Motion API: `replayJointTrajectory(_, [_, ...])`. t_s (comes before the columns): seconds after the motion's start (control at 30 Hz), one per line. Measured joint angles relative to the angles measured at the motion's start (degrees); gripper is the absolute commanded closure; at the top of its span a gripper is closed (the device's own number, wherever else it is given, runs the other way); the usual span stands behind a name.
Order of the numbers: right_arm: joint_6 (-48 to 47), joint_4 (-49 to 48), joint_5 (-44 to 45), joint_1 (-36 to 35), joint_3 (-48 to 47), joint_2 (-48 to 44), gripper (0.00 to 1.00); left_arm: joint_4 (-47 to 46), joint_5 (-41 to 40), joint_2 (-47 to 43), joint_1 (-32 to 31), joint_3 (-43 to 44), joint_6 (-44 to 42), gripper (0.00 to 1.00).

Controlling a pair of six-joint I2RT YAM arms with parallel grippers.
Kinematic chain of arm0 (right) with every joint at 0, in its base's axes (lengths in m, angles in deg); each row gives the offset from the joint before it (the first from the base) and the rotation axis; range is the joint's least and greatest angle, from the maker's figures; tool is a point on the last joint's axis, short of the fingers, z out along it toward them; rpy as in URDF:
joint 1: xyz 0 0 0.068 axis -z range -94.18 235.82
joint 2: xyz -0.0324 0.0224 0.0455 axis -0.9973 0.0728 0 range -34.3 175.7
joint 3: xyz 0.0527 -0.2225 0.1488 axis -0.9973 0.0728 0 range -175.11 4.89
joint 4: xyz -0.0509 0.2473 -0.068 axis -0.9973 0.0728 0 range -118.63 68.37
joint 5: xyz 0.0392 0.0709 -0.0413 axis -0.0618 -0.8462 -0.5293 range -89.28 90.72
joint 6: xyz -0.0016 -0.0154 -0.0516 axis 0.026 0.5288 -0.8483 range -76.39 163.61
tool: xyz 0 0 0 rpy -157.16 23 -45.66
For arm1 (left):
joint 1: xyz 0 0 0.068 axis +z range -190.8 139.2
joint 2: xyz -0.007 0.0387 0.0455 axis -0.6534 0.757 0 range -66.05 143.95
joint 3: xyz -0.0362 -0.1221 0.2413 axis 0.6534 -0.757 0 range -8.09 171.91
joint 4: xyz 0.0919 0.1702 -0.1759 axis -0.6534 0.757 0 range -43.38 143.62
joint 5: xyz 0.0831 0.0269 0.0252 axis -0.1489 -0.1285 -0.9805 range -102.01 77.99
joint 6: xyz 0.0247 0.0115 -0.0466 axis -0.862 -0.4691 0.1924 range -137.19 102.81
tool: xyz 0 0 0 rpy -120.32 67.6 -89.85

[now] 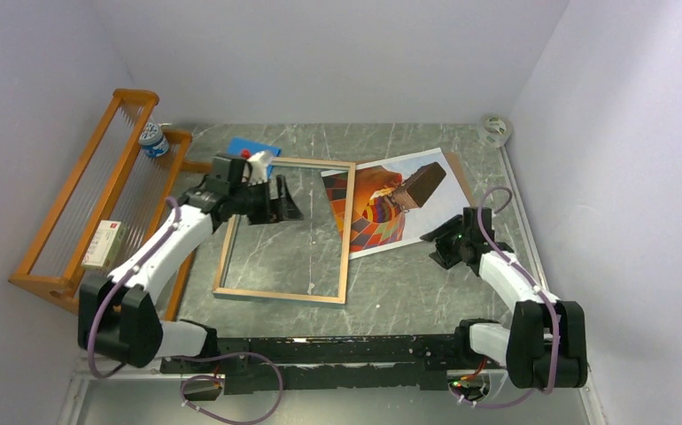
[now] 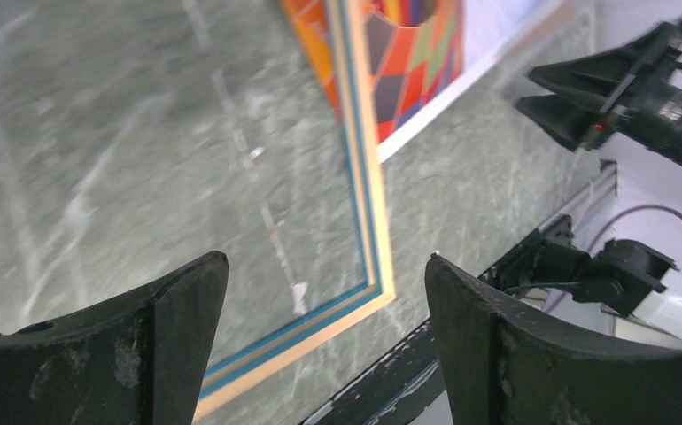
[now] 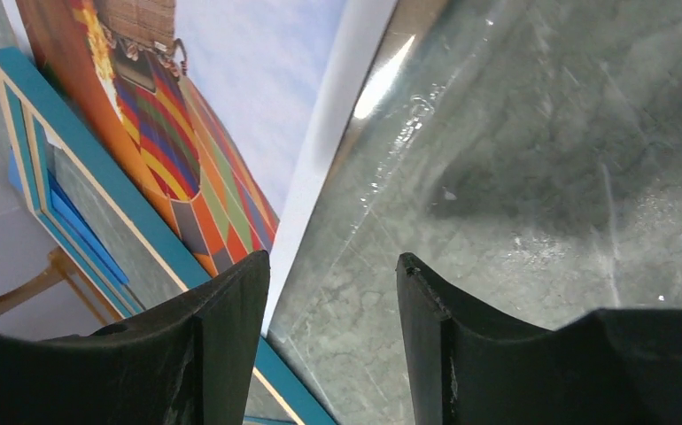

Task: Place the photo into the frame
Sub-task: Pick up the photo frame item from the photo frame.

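Lying on a grey marbled bench (image 1: 408, 292) between pale walls, one frame (image 1: 280, 296) is seen mid-bench, one photo (image 1: 382, 190) toward the far right corner, overlapping its rail. Left gripper (image 1: 286, 205) and right gripper (image 1: 442, 246) are spread, empty.

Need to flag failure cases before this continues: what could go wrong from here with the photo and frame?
1. The photo appears to have its left corner tucked under the right rail of the frame, so lifting or sliding either could crease the print.
2. The photo lies flat on a brown board; a pinch may slip or take the board along.
3. The left gripper and right gripper are open and empty, close to both pieces; a low approach might knock them.
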Motion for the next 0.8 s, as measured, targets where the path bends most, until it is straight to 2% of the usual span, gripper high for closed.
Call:
replayJointTrajectory(0.17, [1.3, -5.2, -1.4, 2.5, 5.0, -1.1, 0.41, -6.5, 1.9, 11.0, -8.1, 7.0, 2.5, 0.17])
replayJointTrajectory(0.37, [4.7, -14.7, -3.2, 4.1, 12.8, -4.6, 0.45, -11.5, 2.7, 25.9, -14.9, 19.6, 4.1, 0.22])
replayJointTrajectory(0.6, [6.9, -24.1, -3.6, 4.4, 14.9, -2.3, 0.51, -17.2, 4.6, 40.9, -17.6, 32.9, 8.4, 0.31])
replayJointTrajectory(0.8, [9.3, -33.2, -4.2, 4.5, 17.9, 1.9, 0.57, -17.9, 5.8, 51.7, -18.5, 43.3, 11.0, 0.39])
